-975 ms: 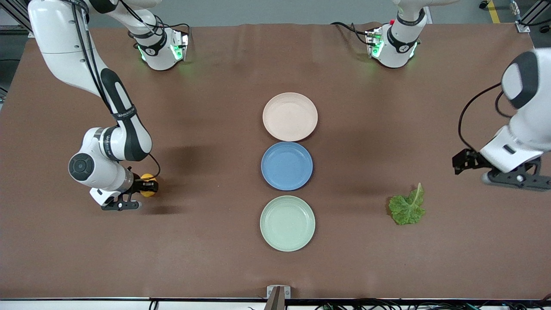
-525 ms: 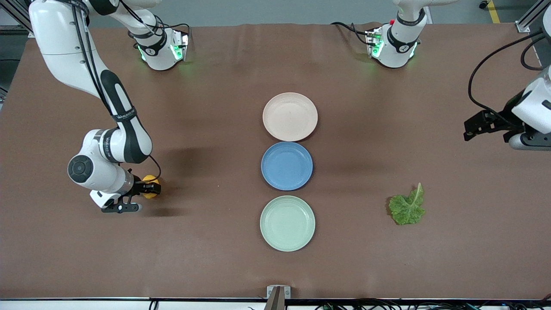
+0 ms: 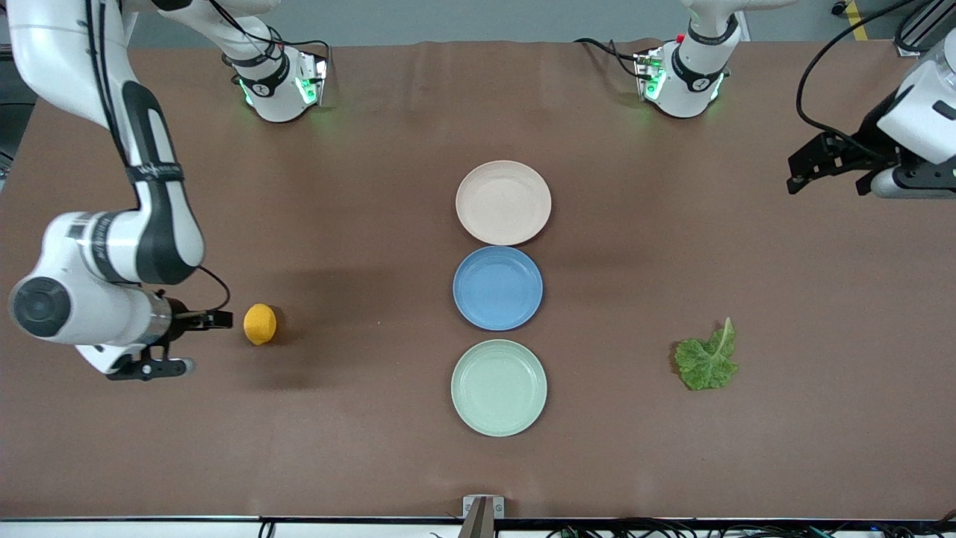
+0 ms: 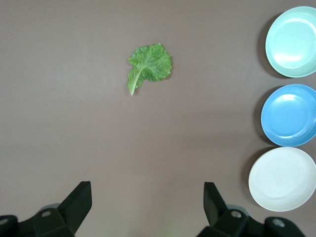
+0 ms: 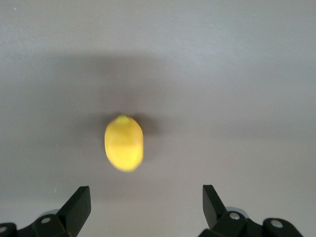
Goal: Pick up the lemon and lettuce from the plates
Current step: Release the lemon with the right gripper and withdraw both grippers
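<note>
The lemon lies on the bare table toward the right arm's end; it also shows in the right wrist view. My right gripper is open and empty beside it, apart from it. The lettuce lies flat on the table toward the left arm's end, and shows in the left wrist view. My left gripper is open and empty, up over the table's left-arm end. The pink-beige plate and the mint green plate stand empty mid-table.
A blue plate stands empty between the two other plates. The left wrist view shows all three: the mint plate, the blue plate and the pale plate. A small bracket sits at the table's near edge.
My right gripper has let go of the lemon and drawn back toward the right arm's end of the table. My left gripper has moved away from the lettuce toward the bases.
</note>
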Robot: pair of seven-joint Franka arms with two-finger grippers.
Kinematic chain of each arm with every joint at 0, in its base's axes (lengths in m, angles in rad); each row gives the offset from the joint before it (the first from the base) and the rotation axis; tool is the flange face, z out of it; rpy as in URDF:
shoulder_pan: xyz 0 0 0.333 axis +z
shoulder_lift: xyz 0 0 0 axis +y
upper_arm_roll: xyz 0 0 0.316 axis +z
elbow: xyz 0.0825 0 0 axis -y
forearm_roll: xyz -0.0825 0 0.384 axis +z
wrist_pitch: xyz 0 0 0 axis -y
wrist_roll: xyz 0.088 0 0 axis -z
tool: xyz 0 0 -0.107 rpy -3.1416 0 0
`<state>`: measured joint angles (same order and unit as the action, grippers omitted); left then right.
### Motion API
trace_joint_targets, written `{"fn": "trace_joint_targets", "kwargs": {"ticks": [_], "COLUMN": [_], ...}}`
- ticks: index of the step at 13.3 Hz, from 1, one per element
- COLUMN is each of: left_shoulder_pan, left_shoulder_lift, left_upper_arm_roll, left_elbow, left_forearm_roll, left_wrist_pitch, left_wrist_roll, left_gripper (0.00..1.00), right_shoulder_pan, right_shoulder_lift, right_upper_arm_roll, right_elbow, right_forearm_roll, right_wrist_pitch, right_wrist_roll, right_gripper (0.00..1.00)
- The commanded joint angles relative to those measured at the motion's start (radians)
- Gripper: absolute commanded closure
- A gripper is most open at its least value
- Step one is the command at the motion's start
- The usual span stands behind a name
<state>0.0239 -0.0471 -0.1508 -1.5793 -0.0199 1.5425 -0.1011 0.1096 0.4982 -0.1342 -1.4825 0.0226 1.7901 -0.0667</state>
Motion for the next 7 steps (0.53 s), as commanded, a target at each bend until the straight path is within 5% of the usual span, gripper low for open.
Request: {"fn": "trace_joint_targets", "kwargs": {"ticks": [1,7], "left_shoulder_pan": [-0.013,-0.006], "left_shoulder_lift": [-0.010,-0.004], "left_upper_arm_roll": [0.002,-0.012], "left_elbow": [-0.013,-0.016], "left_forearm_roll": [0.009,0.063], "left_wrist_pitch": [-0.009,0.021], "left_wrist_roll": [-0.008,-0.005], "left_gripper": [0.00,0.00], "right_shoulder_pan": [-0.011,-0.031], "right_shoulder_lift": [-0.093,-0.124], "right_upper_arm_roll": [-0.028,-0.065], "right_elbow": [-0.004,0.143], "right_forearm_roll": [-0.010,-0.009], "right_wrist_pitch": [-0.105,-0.267], "right_wrist_roll": [-0.008,-0.010], "right_gripper": [0.00,0.00]}}
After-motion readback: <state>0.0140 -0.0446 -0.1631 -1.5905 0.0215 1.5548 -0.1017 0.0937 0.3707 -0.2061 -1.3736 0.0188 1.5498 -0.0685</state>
